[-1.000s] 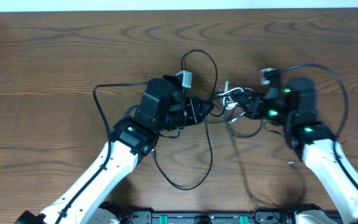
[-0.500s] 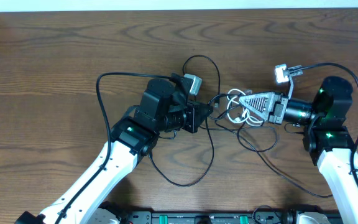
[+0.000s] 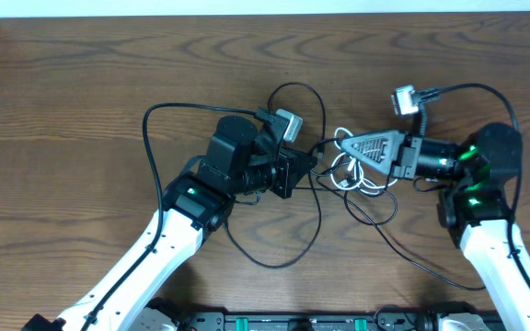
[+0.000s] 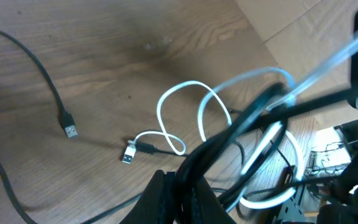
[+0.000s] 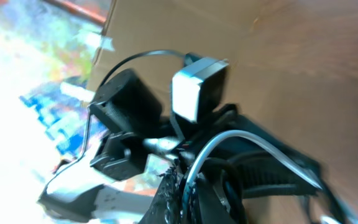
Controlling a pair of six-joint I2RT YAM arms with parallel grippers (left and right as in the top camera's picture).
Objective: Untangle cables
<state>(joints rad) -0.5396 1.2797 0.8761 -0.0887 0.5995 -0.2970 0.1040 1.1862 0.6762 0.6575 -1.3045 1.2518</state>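
Observation:
The cables lie tangled at the table's middle: a white cord looped between both grippers, and black cords trailing in wide loops toward the front. My left gripper points right and is shut on a black cord. In the left wrist view the white cord curls over the wood beyond my left gripper, with two small plug ends lying loose. My right gripper points left, facing the other, and is shut on the white cord.
The thicker black wires of the arms arch over the table at the left and at the right. The left arm's wrist camera sits close in front of the right gripper. Bare wooden table spreads to the far left and back.
The right arm has pulled back to the right, stretching its gripper out level, then edged left again with the white cord. The loops between the grippers have spread. The left gripper has barely moved.

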